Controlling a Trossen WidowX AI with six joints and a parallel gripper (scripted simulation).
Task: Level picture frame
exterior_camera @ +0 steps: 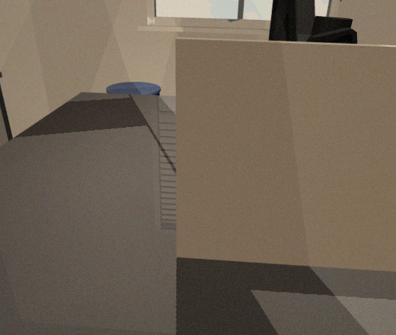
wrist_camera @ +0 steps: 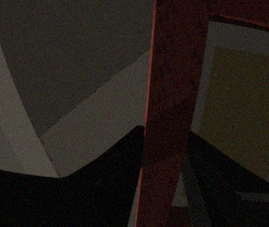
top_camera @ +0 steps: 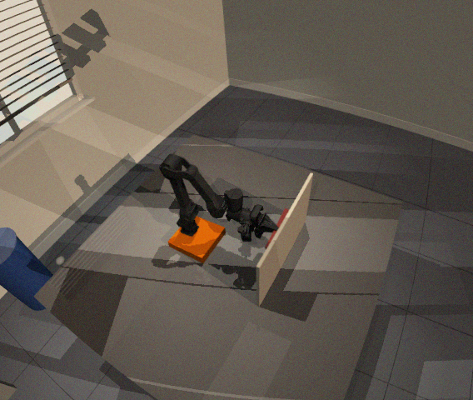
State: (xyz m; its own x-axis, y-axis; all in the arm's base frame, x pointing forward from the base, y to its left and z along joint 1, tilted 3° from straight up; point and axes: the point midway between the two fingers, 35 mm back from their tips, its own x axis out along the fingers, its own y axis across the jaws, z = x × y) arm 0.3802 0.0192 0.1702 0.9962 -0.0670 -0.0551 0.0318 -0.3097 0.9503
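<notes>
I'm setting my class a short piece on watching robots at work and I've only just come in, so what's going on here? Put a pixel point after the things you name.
A black robot arm on an orange base (top_camera: 211, 237) is working at an upright tan board (top_camera: 286, 241) (exterior_camera: 234, 151). Its gripper (top_camera: 276, 228) (wrist_camera: 161, 134) is closed on one side bar of a red picture frame (top_camera: 283, 217) (wrist_camera: 174, 71), on the side of the board facing the arm. The job is to level the frame, but these views don't settle whether it is straight.
</notes>
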